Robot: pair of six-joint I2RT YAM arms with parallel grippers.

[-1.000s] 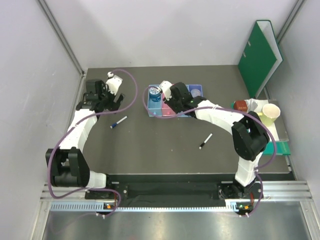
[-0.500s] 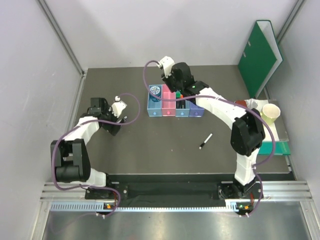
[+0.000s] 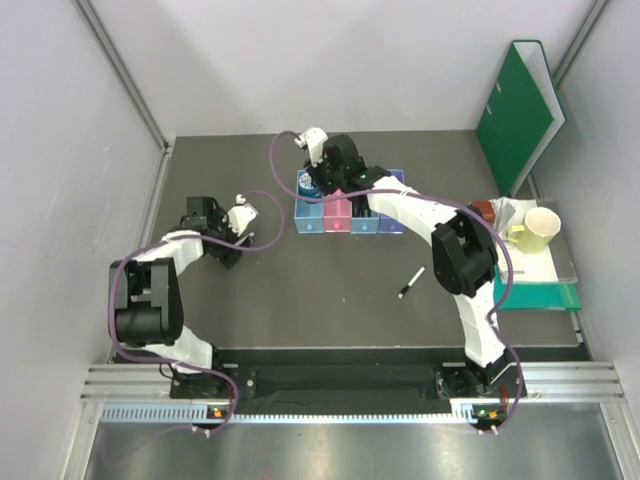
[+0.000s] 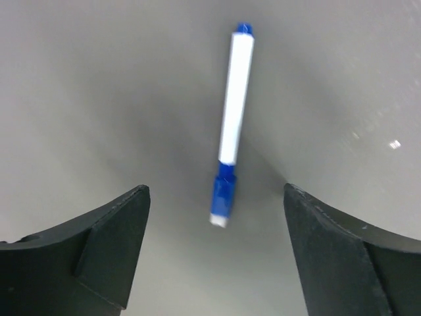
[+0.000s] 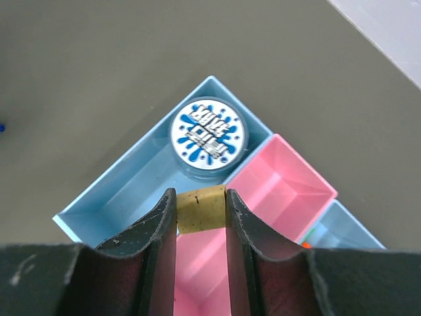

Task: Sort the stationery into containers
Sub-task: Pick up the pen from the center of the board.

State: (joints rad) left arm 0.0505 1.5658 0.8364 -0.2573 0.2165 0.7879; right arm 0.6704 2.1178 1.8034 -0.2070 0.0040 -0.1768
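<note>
Eraser (image 5: 201, 209) clamped in my right pincer (image 5: 200, 197), hanging over the wall between the end light-blue tray (image 5: 125, 197), tin (image 5: 209, 135) already inside, and the pink tray (image 5: 289, 178). Step: eraser drop-off. Next: centre over one tray, then release. Blue-capped pen (image 4: 230, 125) lies on the counter (image 4: 99, 79) between the wide-open jaws of my left pincer (image 4: 216, 191); they are already low and starting to close.

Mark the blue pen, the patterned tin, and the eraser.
blue pen (image 4: 231, 125), left wrist view, white barrel.
patterned tin (image 5: 209, 135), right wrist view, lid centre.
eraser (image 5: 202, 209), right wrist view, front face.
</note>
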